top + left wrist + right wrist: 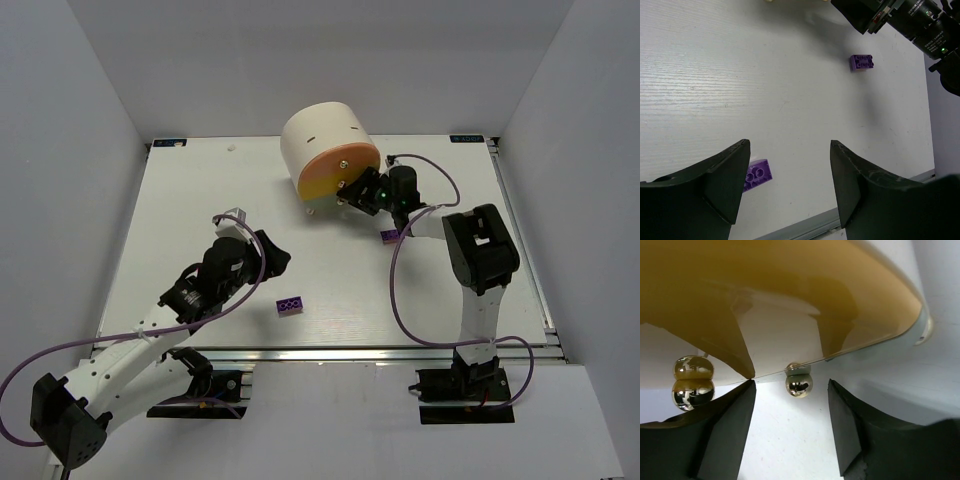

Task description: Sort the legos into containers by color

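The cream half-cylinder cabinet [322, 140] lies at the back centre, its peach-orange drawer [340, 160] and yellow drawer [318, 186] facing front-right. My right gripper [362, 192] is open at that face. In the right wrist view a small shiny knob [799, 384] sits just beyond my open right gripper [791, 390], under the yellow front [790, 280]. One purple lego [390, 236] lies by the right arm, another purple lego [290, 306] near the front. My left gripper [789, 145] is open and empty above the table, the near purple lego [757, 175] beside its left finger, the far one [862, 62] ahead. No other legos show.
One more knob shows at the left of the right wrist view. The table's front rail [330, 350] runs just in front of the near lego. The right arm's wrist [920, 25] and its purple cable [400, 290] stand near the far lego.
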`<state>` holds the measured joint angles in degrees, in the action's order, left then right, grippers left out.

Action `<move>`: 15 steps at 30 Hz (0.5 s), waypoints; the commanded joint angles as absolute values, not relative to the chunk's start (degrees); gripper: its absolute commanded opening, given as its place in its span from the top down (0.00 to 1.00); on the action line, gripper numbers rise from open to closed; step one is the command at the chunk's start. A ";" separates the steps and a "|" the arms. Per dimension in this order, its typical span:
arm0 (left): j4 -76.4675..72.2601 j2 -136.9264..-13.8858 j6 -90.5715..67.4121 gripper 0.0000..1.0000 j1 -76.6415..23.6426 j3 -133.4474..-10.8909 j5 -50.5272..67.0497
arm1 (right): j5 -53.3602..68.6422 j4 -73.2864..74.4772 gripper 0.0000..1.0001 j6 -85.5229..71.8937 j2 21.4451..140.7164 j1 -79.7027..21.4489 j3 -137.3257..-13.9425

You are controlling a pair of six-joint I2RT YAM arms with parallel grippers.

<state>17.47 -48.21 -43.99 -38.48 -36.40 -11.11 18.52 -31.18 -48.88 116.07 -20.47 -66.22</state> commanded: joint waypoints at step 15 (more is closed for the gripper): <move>16.35 -48.43 -44.03 0.25 -38.76 -37.97 -10.20 | 18.55 -34.72 0.44 -52.74 120.14 -20.74 -69.69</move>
<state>17.39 -48.53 -44.01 -38.48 -36.40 -10.94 19.29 -31.92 -52.10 118.69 -20.64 -67.20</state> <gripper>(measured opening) 0.750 0.565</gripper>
